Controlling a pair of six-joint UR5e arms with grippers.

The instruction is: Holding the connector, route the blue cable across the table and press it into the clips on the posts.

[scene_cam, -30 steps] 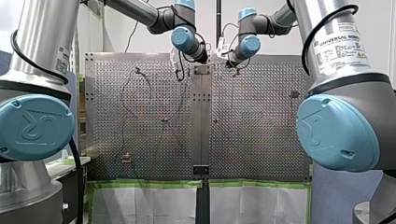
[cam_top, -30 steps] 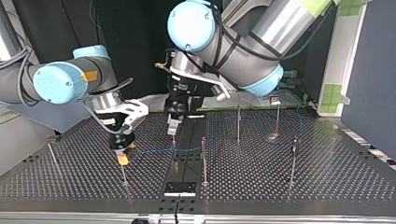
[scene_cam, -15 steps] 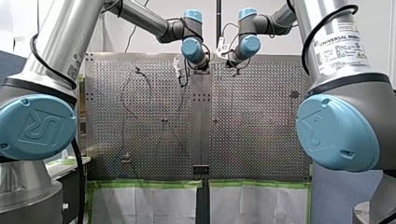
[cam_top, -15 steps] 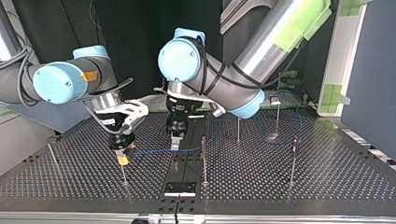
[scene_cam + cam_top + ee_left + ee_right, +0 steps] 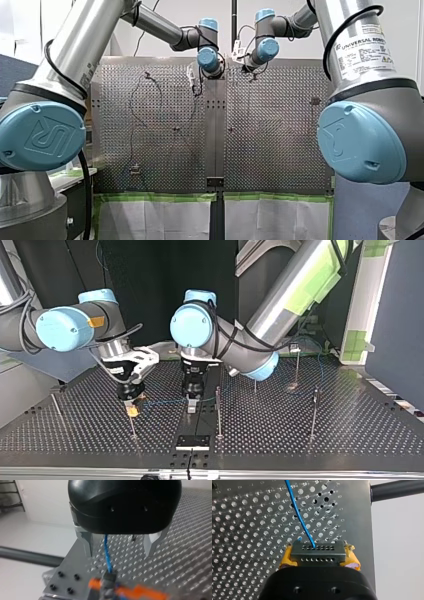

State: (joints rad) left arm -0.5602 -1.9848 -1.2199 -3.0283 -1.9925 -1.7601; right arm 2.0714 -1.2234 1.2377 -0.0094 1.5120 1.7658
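Here, in the front view, the left gripper [image 5: 192, 79] and the right gripper [image 5: 250, 70] hang close together over the far middle of the table [image 5: 270, 150]. In the top view, the blue cable [image 5: 160, 402] runs from the right gripper's yellow pads [image 5: 132, 411] to the left gripper, just left of a post [image 5: 218, 412]. In the left wrist view, the metal fingers [image 5: 86, 542] stand apart, with the cable passing between them. In the right wrist view, the pads clamp the connector [image 5: 317, 553].

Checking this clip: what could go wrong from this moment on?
My left gripper stands open around the blue cable, which may slip out as the arm moves. My right gripper clamps the connector between yellow pads; a hard tug could pull it loose. A post appears close beside my left gripper: possible collision.
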